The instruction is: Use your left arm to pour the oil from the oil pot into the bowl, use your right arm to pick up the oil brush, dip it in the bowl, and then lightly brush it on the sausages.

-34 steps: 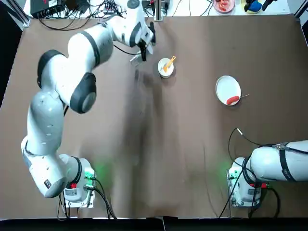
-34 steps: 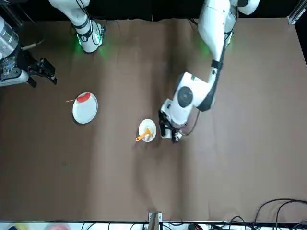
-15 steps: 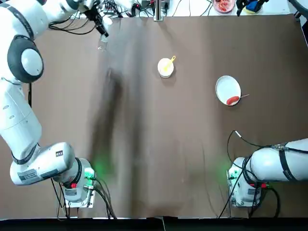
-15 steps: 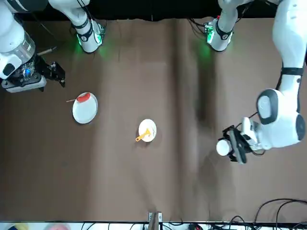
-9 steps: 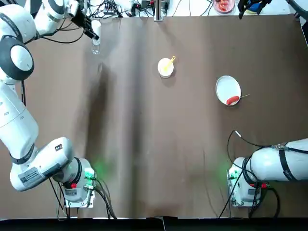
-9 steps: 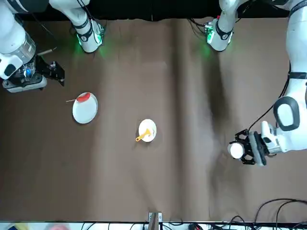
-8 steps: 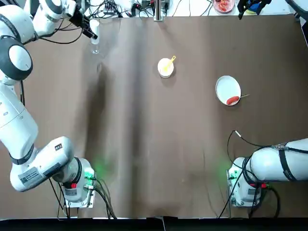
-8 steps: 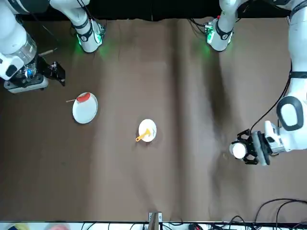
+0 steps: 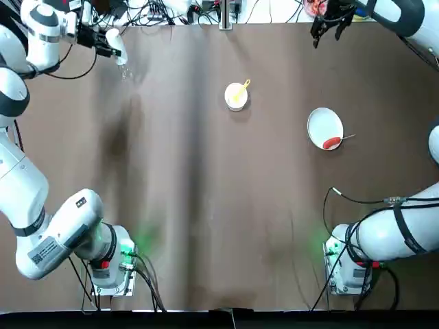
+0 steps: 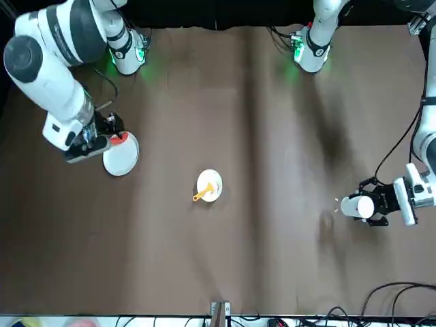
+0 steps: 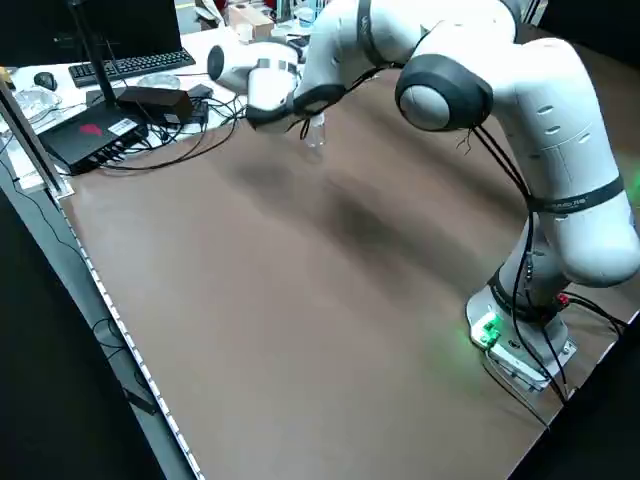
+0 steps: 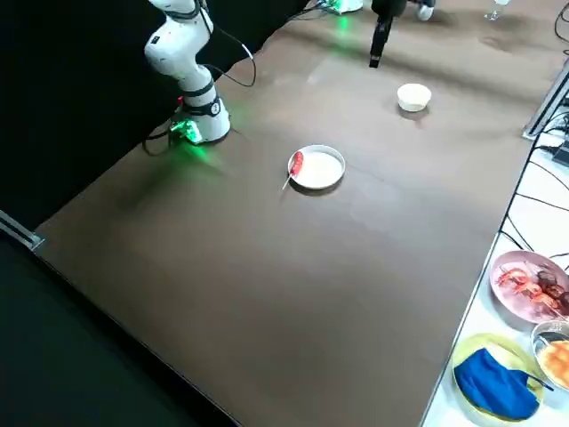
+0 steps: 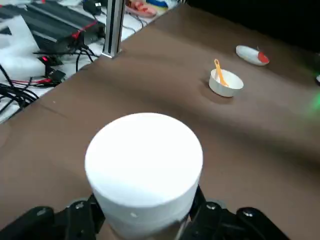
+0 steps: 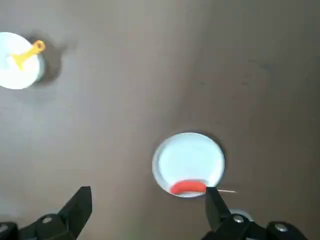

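Well away from the bowl (image 9: 236,95), at the bench's (image 9: 206,192) far left corner, the left claw (image 9: 108,42) pinches the oil pot (image 9: 118,45). The oil brush (image 9: 241,90) rests in the bowl, so pouring looks done; brushing the sausages (image 9: 331,142) remains. The right claw (image 14: 145,207) hangs spread and empty above the plate (image 9: 323,125).

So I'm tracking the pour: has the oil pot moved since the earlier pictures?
Yes. In the top view the oil pot, gripped by the left gripper, moved left, farther from the bowl.
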Motion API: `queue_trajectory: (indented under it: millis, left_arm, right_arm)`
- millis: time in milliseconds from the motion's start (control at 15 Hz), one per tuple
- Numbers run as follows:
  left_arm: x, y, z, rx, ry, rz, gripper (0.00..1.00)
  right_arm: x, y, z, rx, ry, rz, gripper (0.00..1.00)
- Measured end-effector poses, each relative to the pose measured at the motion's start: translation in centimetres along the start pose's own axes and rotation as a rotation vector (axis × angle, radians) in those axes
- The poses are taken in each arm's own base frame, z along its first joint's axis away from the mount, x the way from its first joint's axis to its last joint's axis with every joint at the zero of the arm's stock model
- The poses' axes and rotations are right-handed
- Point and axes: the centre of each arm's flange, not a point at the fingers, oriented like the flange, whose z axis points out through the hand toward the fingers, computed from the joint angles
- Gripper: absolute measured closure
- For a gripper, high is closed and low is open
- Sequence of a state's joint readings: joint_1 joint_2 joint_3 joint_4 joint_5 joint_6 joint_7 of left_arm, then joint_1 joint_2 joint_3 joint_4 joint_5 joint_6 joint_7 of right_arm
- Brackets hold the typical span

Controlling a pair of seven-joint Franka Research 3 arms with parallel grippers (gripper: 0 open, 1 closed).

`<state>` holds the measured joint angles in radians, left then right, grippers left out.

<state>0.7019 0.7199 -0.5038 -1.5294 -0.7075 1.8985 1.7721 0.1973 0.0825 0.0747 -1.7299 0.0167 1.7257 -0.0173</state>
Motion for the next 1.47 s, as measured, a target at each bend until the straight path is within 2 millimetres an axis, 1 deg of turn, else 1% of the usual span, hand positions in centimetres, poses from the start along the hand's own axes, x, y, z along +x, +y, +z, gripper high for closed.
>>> queue_trajectory:
  millis: [133, 200, 267, 400, 533, 667, 800, 867, 1000, 1200, 1267, 1333, 1400, 1467]
  left_arm:
    - [-1.9, 0.0, -0.9, -0.011, 0.05, 0.047, 0.35]
    - [-2.5, -0.1, -1.0, -0.011, 0.068, 0.087, 0.35]
    - [-2.8, -0.1, -1.0, -0.009, 0.084, 0.13, 0.35]
    - [-2.7, -0.2, -0.7, -0.005, 0.096, 0.227, 0.35]
    - [-2.6, -0.1, -0.5, -0.005, 0.096, 0.286, 0.35]
    - [-2.5, -0.1, -0.2, -0.008, 0.094, 0.338, 0.35]
    - [-2.8, -0.1, 0.1, -0.02, 0.072, 0.376, 0.35]
    - [-3.0, -0.1, 0.2, -0.023, 0.054, 0.386, 0.35]
    - [-3.4, -0.1, 0.3, -0.028, 0.007, 0.402, 0.35]
    - [-3.8, -0.1, 1.1, -0.042, -0.049, 0.418, 0.35]
    - [-4.0, -0.1, 1.3, -0.043, -0.064, 0.421, 0.35]
    - [-4.2, -0.1, 1.4, -0.042, -0.074, 0.422, 0.35]
    - [-4.2, -0.1, 1.5, -0.043, -0.075, 0.422, 0.35]
    - [-4.2, -0.1, 1.5, -0.044, -0.076, 0.423, 0.35]
  right_arm:
    - [0.8, -0.9, 1.7, 0.122, -0.025, -0.009, 0.0]
    - [1.5, -1.2, 2.9, 0.161, -0.038, -0.007, 0.0]
    - [2.4, -1.6, 4.4, 0.194, -0.046, -0.005, 0.0]
    - [4.8, -2.9, 7.5, 0.272, -0.042, 0.003, 0.0]
    - [7.5, -5.0, 10.5, 0.321, 0.006, 0.009, 0.0]
    - [9.7, -7.6, 14.1, 0.333, 0.042, 0.005, 0.0]
    - [11.3, -9.7, 17.6, 0.368, 0.051, 0.018, 0.0]
    - [12.0, -10.4, 19.0, 0.385, 0.055, 0.027, 0.0]
    - [13.6, -11.4, 21.3, 0.406, 0.078, 0.045, 0.03]
    - [15.0, -12.2, 23.4, 0.416, 0.121, 0.071, 0.04]
    - [15.3, -12.4, 24.1, 0.415, 0.131, 0.077, 0.1]
    - [15.7, -12.9, 25.5, 0.411, 0.134, 0.082, 0.14]
    - [15.7, -13.2, 26.1, 0.411, 0.128, 0.09, 0.22]
    - [15.8, -13.4, 26.6, 0.411, 0.12, 0.098, 0.33]
